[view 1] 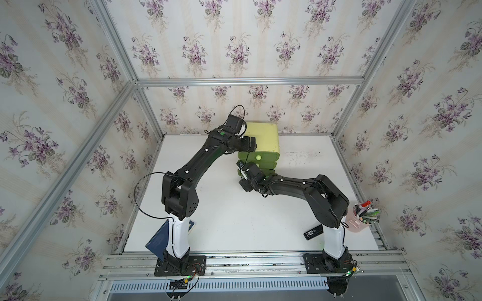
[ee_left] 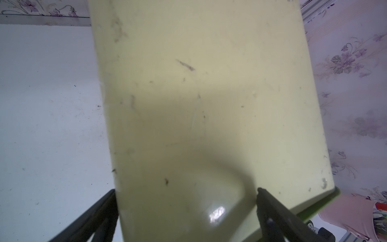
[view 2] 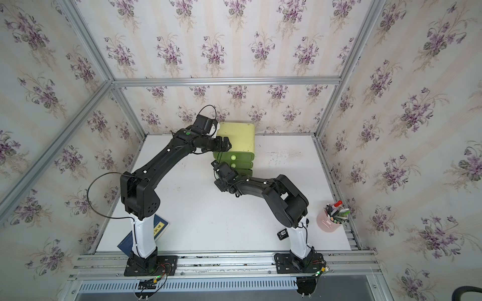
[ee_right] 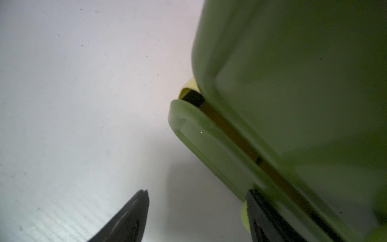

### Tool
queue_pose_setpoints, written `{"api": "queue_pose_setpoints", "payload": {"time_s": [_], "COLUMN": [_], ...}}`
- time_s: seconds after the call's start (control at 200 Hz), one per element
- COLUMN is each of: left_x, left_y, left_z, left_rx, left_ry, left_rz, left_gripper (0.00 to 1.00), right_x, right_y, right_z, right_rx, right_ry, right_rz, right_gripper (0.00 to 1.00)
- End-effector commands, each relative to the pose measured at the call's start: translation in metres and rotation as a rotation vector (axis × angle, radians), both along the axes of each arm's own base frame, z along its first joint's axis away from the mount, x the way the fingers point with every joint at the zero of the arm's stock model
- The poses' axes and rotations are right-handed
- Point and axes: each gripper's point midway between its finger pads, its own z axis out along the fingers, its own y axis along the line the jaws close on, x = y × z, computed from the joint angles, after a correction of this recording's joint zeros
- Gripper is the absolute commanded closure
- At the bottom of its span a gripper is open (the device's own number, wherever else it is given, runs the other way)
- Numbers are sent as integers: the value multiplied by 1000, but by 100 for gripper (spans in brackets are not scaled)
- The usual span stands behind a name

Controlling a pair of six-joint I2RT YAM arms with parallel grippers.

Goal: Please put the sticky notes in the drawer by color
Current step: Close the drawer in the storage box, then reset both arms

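left hand (view 1: 251,145): apart, over smooth, scuffed drawer (view 1: 264,137) top | right hand (ee_right: 198,191): apart, beside its rounded green front

The drawer (ee_right: 293,83) looms blurred (yellow cabinet body (ee_right: 185,89) mostly hidden behind).

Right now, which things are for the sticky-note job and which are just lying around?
For the job:
drawer
yellow cabinet edge, peeking from a drawer gap
left gripper, open at the cabinet top
right gripper, open by the drawer fronts

Just lying about:
dark blue book
pink pen cup
small black gadget
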Motion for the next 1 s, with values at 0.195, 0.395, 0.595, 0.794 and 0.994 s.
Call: {"api": "queue_pose_setpoints", "payload": {"time_s": [0.195, 0.395, 0.595, 0.794, 0.994], "left_x": [-30, -79, -134, -155, -143], "left_y": [29, 80, 175, 247, 283], "left_z": [28, 93, 79, -36, -83], "left_rx": [71, 111, 413, 518, 513], "left_ry": [23, -221, -640, -707, -651], "left_rz": [48, 101, 205, 363, 481], "left_gripper": [0, 0, 0, 0, 0], "right_x": [-2, -42, -59, -29, -14], "right_y": [15, -16, -114, -260, -287], "right_z": [47, 136, 163, 131, 110], "right_rx": [162, 412, 386, 588, 555], "right_ry": [-34, -161, -367, -332, -442], "right_rz": [34, 41, -41, -331, -421], "right_gripper": [20, 14, 0, 0, 0]}}
